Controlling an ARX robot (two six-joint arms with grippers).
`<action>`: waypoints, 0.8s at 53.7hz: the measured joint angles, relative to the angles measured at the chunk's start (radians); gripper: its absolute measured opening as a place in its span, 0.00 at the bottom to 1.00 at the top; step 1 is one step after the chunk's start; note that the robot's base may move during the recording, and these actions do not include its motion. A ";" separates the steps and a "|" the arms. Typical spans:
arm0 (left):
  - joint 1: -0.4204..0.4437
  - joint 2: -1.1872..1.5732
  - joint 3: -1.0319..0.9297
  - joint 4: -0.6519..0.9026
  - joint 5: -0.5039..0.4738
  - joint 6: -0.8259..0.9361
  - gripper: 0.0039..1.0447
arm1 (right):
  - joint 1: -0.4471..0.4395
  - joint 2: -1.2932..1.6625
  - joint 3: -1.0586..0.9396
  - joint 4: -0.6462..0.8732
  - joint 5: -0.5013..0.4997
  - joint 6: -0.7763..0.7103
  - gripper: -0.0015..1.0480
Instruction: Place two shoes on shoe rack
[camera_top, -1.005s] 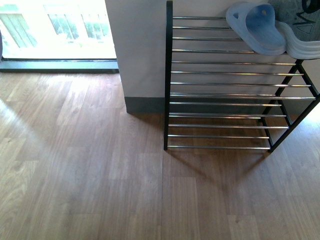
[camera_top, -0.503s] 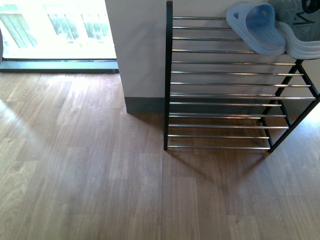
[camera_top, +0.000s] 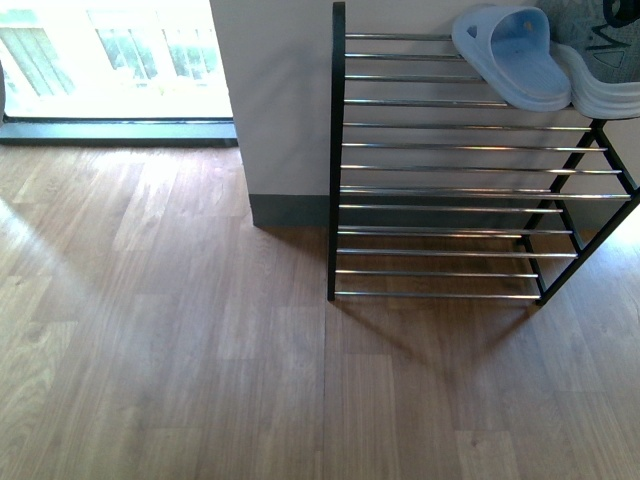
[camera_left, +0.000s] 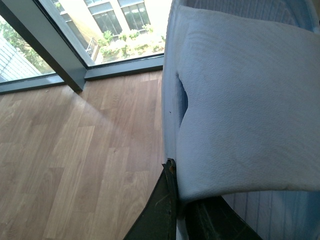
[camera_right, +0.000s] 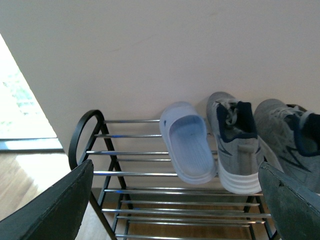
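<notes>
Clamping a light blue sandal (camera_left: 250, 110), the left hand (camera_left: 180, 210) stays shut—right hand (camera_right: 175, 200) gapes, holding nothing.

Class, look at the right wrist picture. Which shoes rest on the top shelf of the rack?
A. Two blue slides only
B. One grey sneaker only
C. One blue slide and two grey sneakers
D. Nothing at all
C: on the shoe rack the light blue slide lies beside two grey sneakers, all side by side on the top bars.
</notes>
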 joint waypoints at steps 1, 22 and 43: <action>0.000 0.000 0.000 0.000 0.000 0.000 0.01 | -0.002 -0.005 -0.011 0.004 0.002 0.000 0.91; 0.000 0.000 0.000 0.000 0.000 0.000 0.01 | -0.050 -0.154 -0.214 0.079 -0.002 -0.077 0.45; -0.001 0.000 0.000 0.000 0.000 0.000 0.01 | -0.146 -0.439 -0.399 -0.021 -0.097 -0.088 0.02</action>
